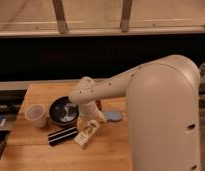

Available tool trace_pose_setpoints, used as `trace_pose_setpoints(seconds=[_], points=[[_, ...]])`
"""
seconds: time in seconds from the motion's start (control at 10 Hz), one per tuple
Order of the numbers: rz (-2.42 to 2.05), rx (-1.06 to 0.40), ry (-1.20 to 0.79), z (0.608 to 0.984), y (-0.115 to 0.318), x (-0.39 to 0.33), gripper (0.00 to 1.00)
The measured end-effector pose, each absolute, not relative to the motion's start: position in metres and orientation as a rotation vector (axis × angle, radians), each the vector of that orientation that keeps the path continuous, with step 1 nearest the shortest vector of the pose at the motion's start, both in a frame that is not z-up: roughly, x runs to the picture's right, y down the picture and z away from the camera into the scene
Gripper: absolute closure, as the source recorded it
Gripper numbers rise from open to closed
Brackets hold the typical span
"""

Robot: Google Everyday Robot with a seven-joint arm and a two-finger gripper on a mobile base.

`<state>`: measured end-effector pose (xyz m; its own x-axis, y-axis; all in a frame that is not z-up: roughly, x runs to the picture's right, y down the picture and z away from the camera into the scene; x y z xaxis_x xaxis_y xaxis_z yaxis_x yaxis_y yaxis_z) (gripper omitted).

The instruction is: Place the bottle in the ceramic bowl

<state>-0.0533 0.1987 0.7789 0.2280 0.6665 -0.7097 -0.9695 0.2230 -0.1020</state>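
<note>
The cream-white bottle (89,133) lies on its side on the wooden table (41,155), just in front and to the right of the dark glossy ceramic bowl (62,110). My gripper (88,120) hangs down from the white arm's wrist (84,95), right over the far end of the bottle and beside the bowl's right rim. The arm hides part of the bowl's right side.
A white cup (36,115) stands left of the bowl. A black striped bar (62,135) lies left of the bottle. A small red item (98,105) and a pale blue flat object (114,116) lie right of the gripper. A dark ledge runs behind the table.
</note>
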Motion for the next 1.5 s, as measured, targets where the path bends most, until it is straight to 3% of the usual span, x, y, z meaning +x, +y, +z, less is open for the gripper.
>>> trace_pose_setpoints(seconds=[0.6,0.7,0.9,1.4,1.5], points=[[1.226,-0.757,0.637,0.807,0.228,-0.052,0.2],[1.219,-0.781,0.638,0.809,0.232,-0.051,0.24],[1.207,-0.785,0.622,0.805,0.232,-0.053,0.4],[1.169,-0.775,0.591,0.797,0.232,-0.061,0.9],[1.169,-0.772,0.585,0.797,0.23,-0.06,0.94]])
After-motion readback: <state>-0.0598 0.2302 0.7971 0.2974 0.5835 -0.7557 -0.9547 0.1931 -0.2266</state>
